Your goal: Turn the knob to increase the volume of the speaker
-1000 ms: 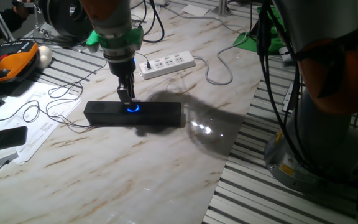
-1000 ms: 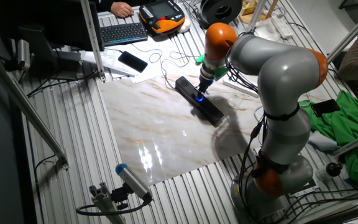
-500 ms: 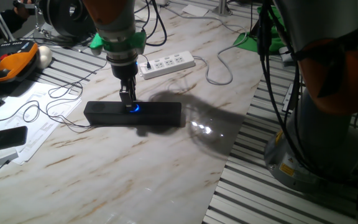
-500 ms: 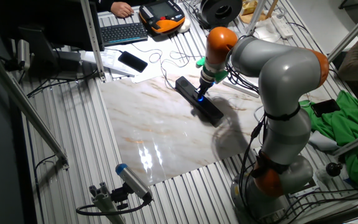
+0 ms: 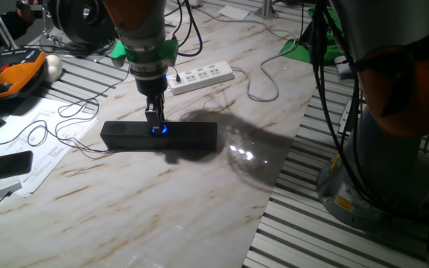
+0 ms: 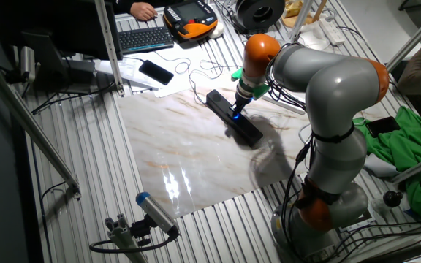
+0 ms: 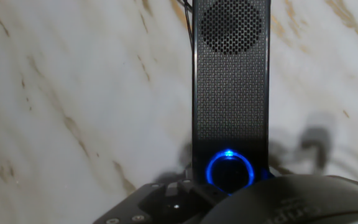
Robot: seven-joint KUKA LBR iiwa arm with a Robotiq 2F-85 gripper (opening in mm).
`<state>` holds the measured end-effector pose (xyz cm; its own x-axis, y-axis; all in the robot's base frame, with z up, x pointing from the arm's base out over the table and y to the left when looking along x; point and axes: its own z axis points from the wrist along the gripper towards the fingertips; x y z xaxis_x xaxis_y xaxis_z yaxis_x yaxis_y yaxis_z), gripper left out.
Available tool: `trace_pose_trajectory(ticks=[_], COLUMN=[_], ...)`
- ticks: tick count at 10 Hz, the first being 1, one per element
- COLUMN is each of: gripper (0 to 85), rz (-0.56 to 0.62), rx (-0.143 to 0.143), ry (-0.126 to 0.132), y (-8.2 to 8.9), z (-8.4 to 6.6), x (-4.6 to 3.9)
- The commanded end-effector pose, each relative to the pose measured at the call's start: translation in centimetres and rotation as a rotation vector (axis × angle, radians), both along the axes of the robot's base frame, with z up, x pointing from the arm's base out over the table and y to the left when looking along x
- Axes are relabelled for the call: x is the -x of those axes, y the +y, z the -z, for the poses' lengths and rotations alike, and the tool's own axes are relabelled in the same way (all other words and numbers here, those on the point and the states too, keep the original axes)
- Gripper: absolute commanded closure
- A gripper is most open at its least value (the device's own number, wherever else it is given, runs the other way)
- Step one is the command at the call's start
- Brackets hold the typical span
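The speaker is a long black bar lying flat on the marble table; it also shows in the other fixed view and the hand view. The knob glows blue at its middle and shows in the other fixed view and low in the hand view. My gripper points straight down, its fingers part open, with the tips right at the knob's far edge. It also shows in the other fixed view. I cannot tell whether the tips touch the knob. Nothing is held.
A white power strip lies behind the speaker, with cables around it. Papers, a thin cable and a flat black device lie to the left. The robot's base stands at the right. Green cloth lies beside the table.
My gripper has shifted slightly to the right and down, closer over the glowing knob. The speaker has not moved.
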<state>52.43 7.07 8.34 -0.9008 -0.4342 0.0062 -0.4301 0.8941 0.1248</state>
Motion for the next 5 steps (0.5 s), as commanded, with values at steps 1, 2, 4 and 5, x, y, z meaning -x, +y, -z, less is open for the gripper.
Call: trace_pose_trajectory(ticks=[1,2,4,5], gripper=[34.0,51.0,51.0,51.0], rz=[0.000,0.000,-0.001,-0.001], rx=[0.000,0.000,-0.002,-0.002], ry=[0.000,0.000,0.005,0.005], y=[0.00,0.04,0.03,0.03], z=[0.03,0.05,0.03,0.06], x=[0.02,0.05,0.07,0.07])
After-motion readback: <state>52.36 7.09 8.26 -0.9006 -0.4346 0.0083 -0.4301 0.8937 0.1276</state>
